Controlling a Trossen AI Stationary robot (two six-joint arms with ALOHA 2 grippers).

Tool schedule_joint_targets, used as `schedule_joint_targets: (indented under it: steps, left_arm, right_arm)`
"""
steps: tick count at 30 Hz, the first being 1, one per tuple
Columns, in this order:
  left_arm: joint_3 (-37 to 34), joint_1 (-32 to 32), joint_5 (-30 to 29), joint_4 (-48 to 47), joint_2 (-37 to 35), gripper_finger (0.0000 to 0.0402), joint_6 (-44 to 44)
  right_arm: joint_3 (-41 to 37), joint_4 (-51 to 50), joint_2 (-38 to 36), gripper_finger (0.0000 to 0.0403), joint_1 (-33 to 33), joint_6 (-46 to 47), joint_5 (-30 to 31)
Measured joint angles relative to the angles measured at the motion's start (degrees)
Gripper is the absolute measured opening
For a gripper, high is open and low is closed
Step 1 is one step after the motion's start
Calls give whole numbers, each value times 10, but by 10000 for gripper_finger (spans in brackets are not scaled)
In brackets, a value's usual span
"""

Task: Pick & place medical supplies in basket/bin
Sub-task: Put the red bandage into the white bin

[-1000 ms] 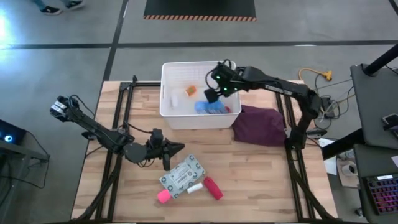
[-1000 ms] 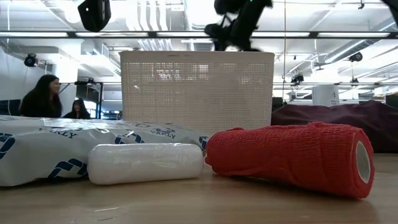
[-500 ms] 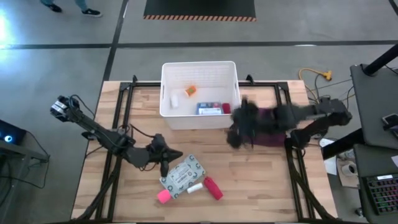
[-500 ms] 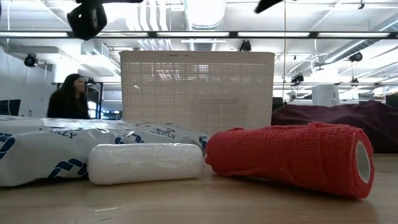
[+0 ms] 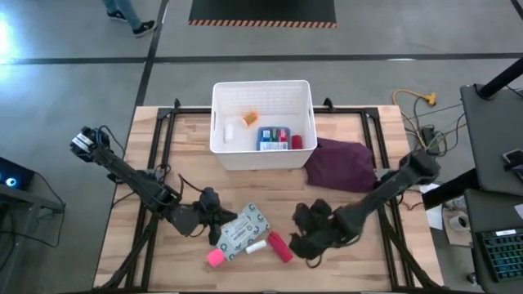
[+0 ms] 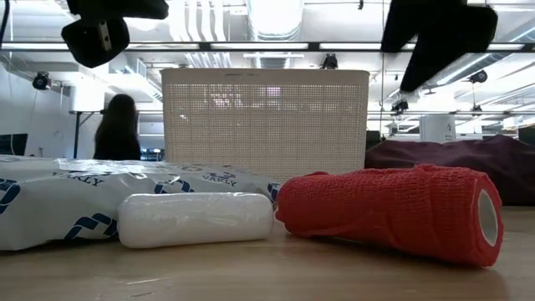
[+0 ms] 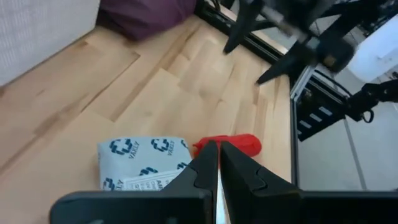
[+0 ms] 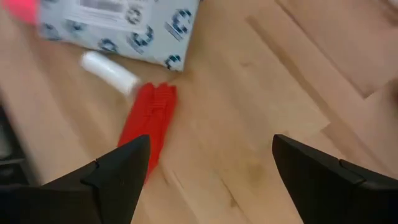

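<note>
R gripper (image 5: pixel 304 238): jaws spread wide, holding nothing, fingers (image 8: pixel 118 177) apart w/ bare wood between; low over table at 3 o'clock of red roll, near it, not touching.
L gripper (image 5: pixel 214 222): jaws pressed shut, tips together, nothing held; at 9 o'clock edge of packet, tips high above it, not touching.
Red roll (image 5: pixel 279 247): lying on its side, front of table, at 4 o'clock of packet.
White roll (image 6: pixel 196 219): lying flat, betw. packet and red roll, just beside both.
Pink item (image 5: pixel 215 258): at 7 o'clock of packet, close.
Packet (image 5: pixel 240 231): grey-blue, flat on table, printed logos.
Maroon cloth (image 5: pixel 341 165): bunched at 3 o'clock of bin, touching its corner.
Bin (image 5: pixel 223 154): white, at 12 o'clock of packet, far side of table; blue box (image 5: pixel 272 138), red item, orange bit, white bit inside.
Person (image 6: pixel 119 127): standing in room beyond.
</note>
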Motion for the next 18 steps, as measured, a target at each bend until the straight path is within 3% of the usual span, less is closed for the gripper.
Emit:
schedule_joint_targets:
  steps: [18]
  left_arm:
    - [0,-6,0,0,1,0,-15]
  right_arm:
    - [163,16,245,327,14,30,-64]
